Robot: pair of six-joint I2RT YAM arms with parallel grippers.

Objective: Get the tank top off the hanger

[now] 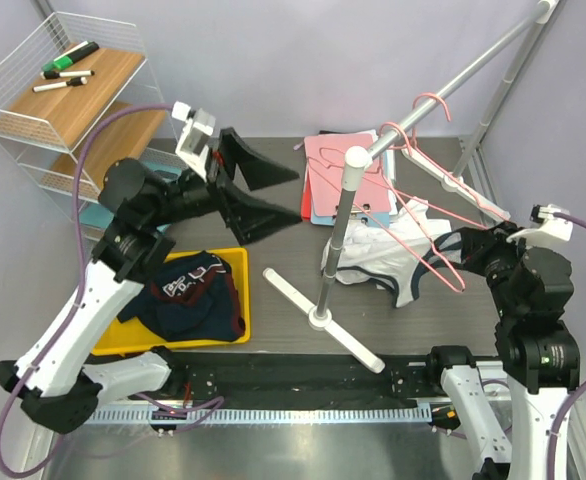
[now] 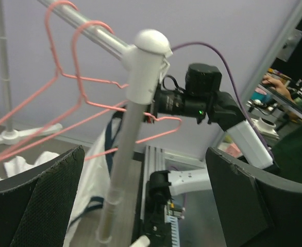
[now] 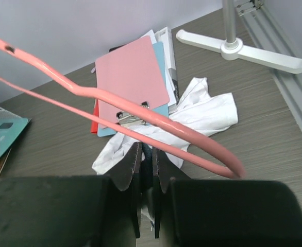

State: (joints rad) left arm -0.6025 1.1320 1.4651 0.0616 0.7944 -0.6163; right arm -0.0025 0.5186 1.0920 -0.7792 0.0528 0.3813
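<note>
Top external view: a grey table carries a metal clothes rack whose rail slants up to the right. The white tank top with dark trim hangs from the right gripper, beneath a pink hanger hung from the rail. The left gripper is raised left of the post, jaws spread wide. The right gripper sits against the hanger's lower wire, fingers nearly pressed together on the tank top's dark trim.

Robotics lab bench, not a home. Robot arms bolted to slotted aluminium rail along near edge of table. Bare lavender partition walls. Wire shelf with markers off far-left corner. Past the partition, a bystander's hand at a cluttered desk.
</note>
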